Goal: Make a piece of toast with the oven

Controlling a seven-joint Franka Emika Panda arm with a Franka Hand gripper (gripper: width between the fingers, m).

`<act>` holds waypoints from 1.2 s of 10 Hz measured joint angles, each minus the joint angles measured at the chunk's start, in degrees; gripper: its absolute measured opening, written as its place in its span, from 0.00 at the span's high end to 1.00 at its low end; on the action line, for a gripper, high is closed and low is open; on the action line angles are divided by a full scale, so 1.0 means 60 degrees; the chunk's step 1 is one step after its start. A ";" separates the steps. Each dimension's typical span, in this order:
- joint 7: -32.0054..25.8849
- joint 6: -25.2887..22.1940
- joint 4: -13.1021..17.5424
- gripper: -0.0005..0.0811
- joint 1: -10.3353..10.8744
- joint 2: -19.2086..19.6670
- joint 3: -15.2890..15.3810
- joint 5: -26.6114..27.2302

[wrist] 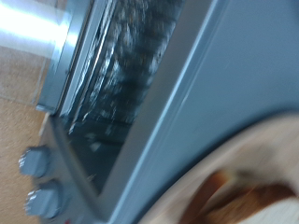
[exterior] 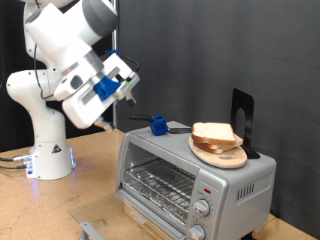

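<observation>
The oven (exterior: pixel 195 177) sits on the surface (exterior: pixel 60 205), toward the exterior view's right. On top of the oven lies a wooden plate (exterior: pixel 222 152), and the piece of toast (exterior: pixel 213 132) lies on that plate. The pincer (exterior: pixel 128 88) hangs in the air, up and to the exterior view's left of the oven.

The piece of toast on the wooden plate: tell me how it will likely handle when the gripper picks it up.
The piece of toast looks like thick, soft white bread, so it is probably light and could dent or sag if pinched. It lies loose on the round wooden plate on top of the oven, so a push would likely slide it. The gripper hangs apart from it, towards the exterior view's left.
</observation>
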 joint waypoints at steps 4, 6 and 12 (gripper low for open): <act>-0.0376 -0.0280 0.0248 0.00 0.0036 -0.0239 0.0352 -0.0654; -0.1899 -0.0562 0.0360 0.00 0.0367 -0.0552 0.0331 -0.0018; -0.1795 -0.3180 0.1165 0.00 0.0673 -0.1912 0.1069 -0.1686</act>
